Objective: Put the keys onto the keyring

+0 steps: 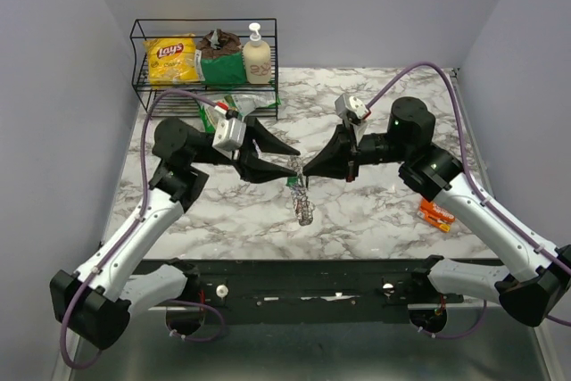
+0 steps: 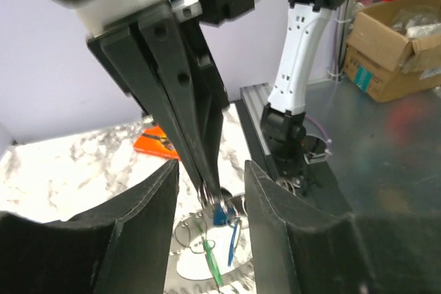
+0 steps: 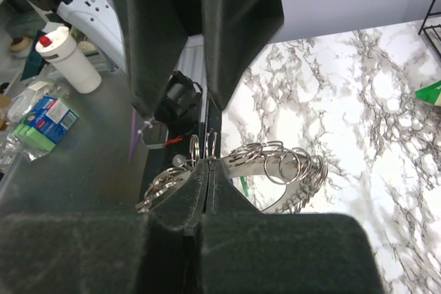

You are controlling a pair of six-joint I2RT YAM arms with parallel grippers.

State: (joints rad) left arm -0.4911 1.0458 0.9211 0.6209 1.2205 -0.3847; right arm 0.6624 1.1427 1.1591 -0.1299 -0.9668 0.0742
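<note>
Step in hand: passing the ring bunch between grippers. Both arms meet over the middle of the white-and-grey marble desk (image 1: 375, 220), slightly toward the near edge.

Right end effector (image 3: 207, 173): fingers pressed together, pinching a bunch of linked silver wire keyrings (image 3: 275, 166) held up off the desk. Loops spill out either side of the pinch.

Left end effector (image 2: 211, 169): fingers spread, empty, straddling the right one's tips.

Small key with a blue plastic head (image 2: 219, 214) hangs right under the pinch point. Green-headed key (image 2: 211, 261) dangles lower. Cannot tell whether either is fully on a ring, too small. No red key visible.

Flat orange packet (image 1: 436, 214) lies near the right edge and black wire basket (image 1: 203, 21) sits at the far-left corner, both out of play.

Next move, my read: left needs to close on a loose key head or a ring coil with fine alignment, while right holds firm. Risk is the bunch swinging or slipping.
</note>
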